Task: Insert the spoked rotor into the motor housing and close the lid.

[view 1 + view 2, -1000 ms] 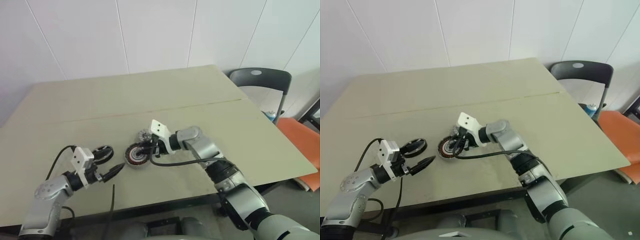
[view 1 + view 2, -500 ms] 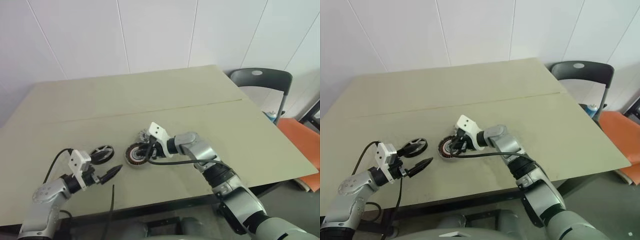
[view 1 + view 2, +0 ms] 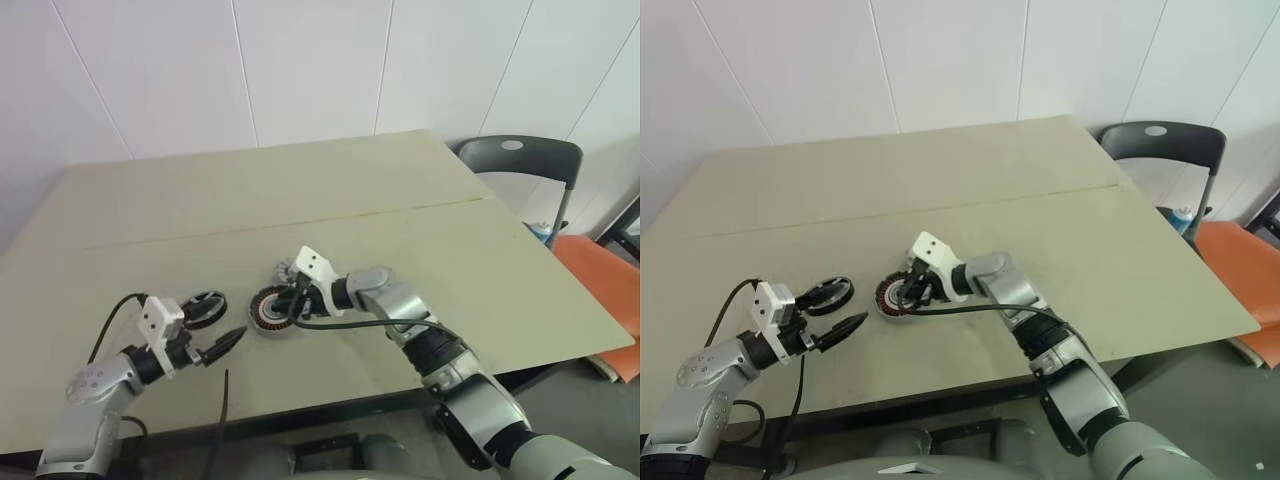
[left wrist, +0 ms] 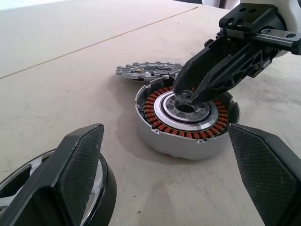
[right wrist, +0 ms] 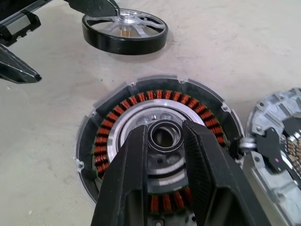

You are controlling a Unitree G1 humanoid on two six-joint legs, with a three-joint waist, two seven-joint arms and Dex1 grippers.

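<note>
The right gripper (image 5: 164,141) is apparently holding a small ring over the motor housing's (image 4: 188,122) hub, lowering it. The left gripper (image 4: 164,179) is hanging spread beside the spoked rotor (image 5: 124,30); next it needs grasping.

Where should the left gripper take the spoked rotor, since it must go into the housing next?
Probably across the black rim of the spoked rotor, coming down from above. It lies flat on the table, so its side wall sits low, and the thin spokes look too slight. The left gripper, open, is beside it.
</note>
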